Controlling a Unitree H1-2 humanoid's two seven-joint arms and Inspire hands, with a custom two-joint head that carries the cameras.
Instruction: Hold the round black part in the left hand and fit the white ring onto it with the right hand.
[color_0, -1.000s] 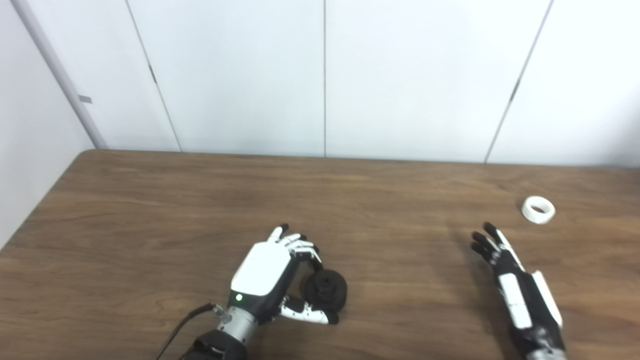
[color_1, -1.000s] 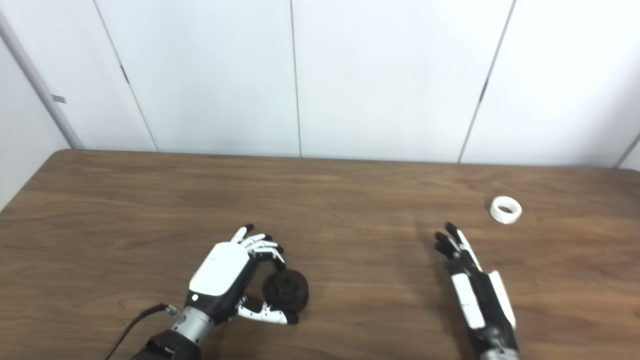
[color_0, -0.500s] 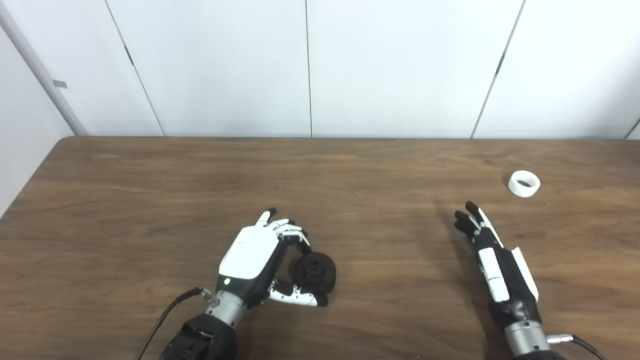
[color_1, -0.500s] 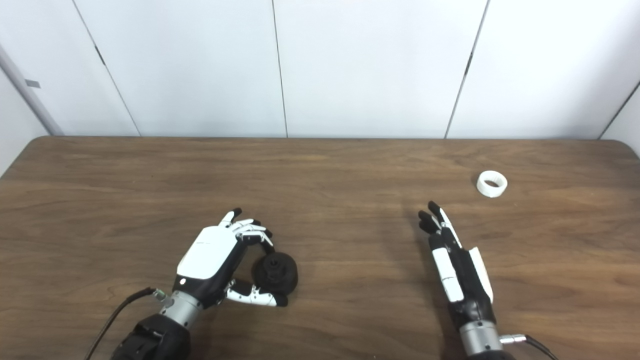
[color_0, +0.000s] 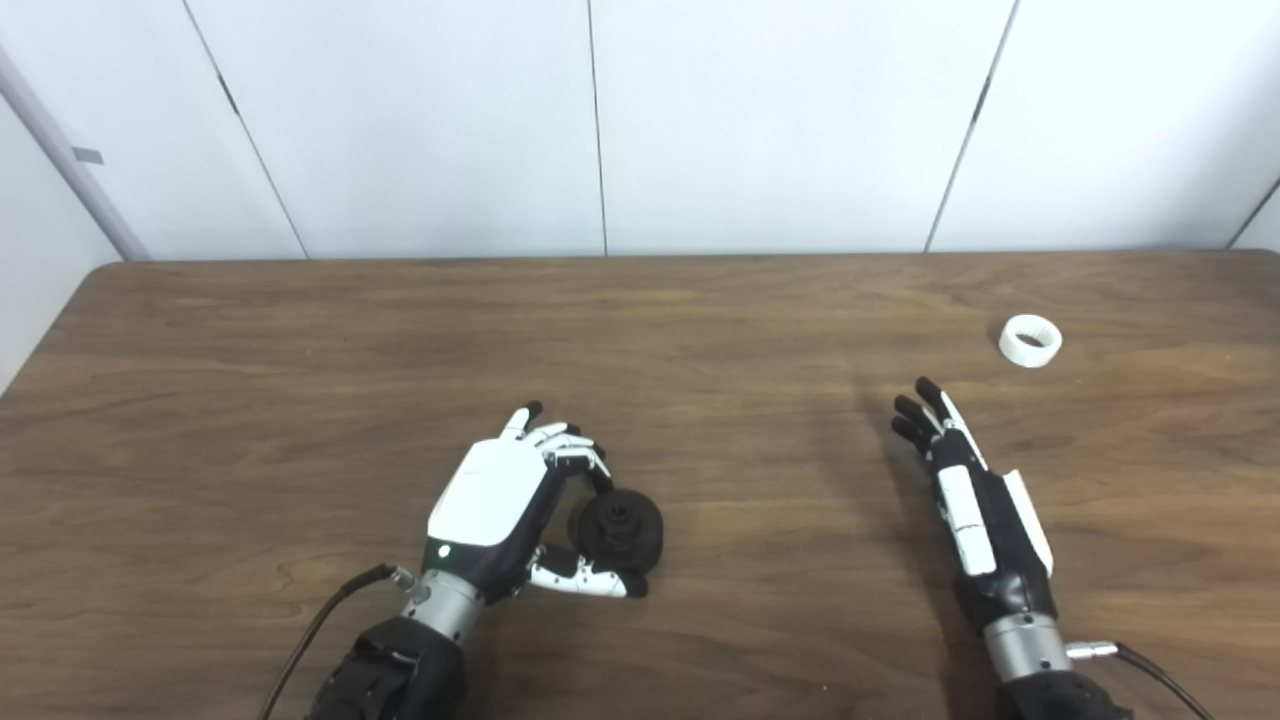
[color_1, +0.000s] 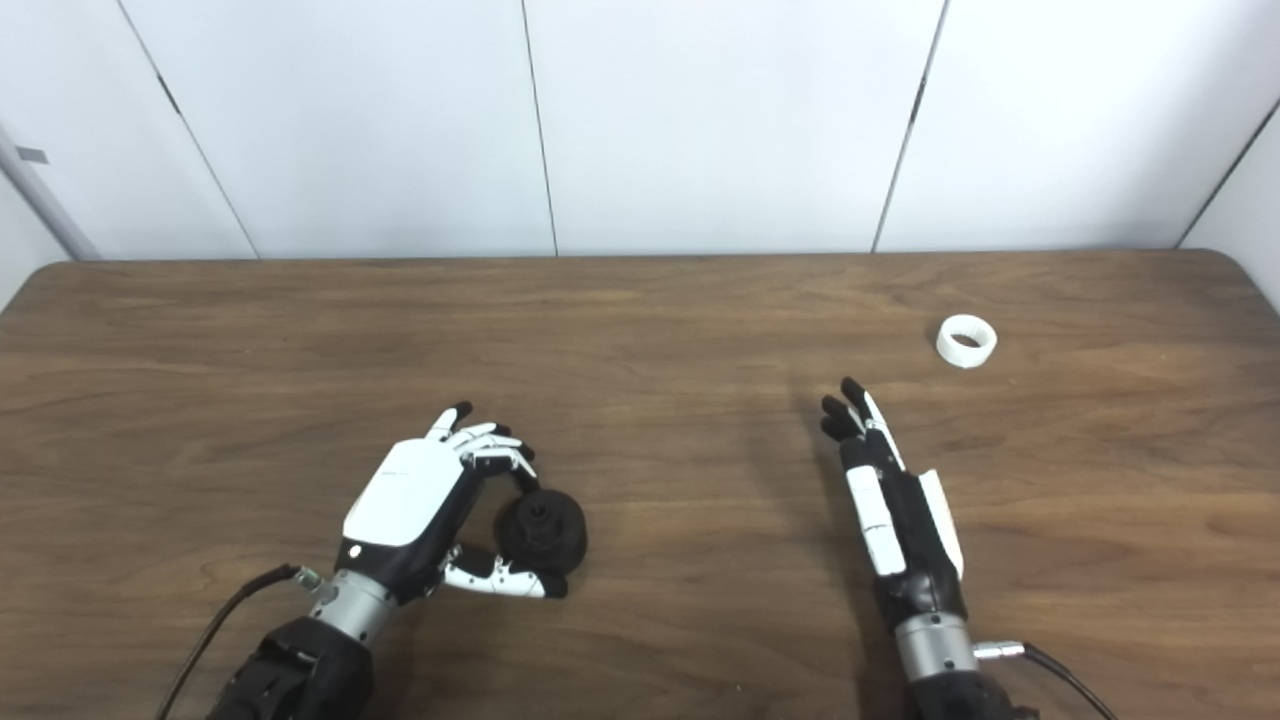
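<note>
The round black part (color_0: 622, 527) rests on the wooden table (color_0: 300, 350), near the front and left of the middle. My left hand (color_0: 495, 495) is shut on it, with curled fingers (color_0: 570, 458) against its far side and the thumb along its near side. The white ring (color_0: 1030, 341) lies flat on the table at the far right, with nothing touching it. My right hand (color_0: 965, 480) is open and turned on edge, its fingers stretched out. Its fingertips stop short of the ring, to the ring's near left.
White wall panels (color_1: 700, 120) stand behind the table's far edge. A black cable (color_0: 320, 625) trails from my left wrist toward the front edge, and another cable (color_1: 1050, 665) leaves my right wrist. Bare wood lies between the two hands.
The whole picture has shifted, so the camera has moved. Both hands, the black part and the ring keep their places relative to one another.
</note>
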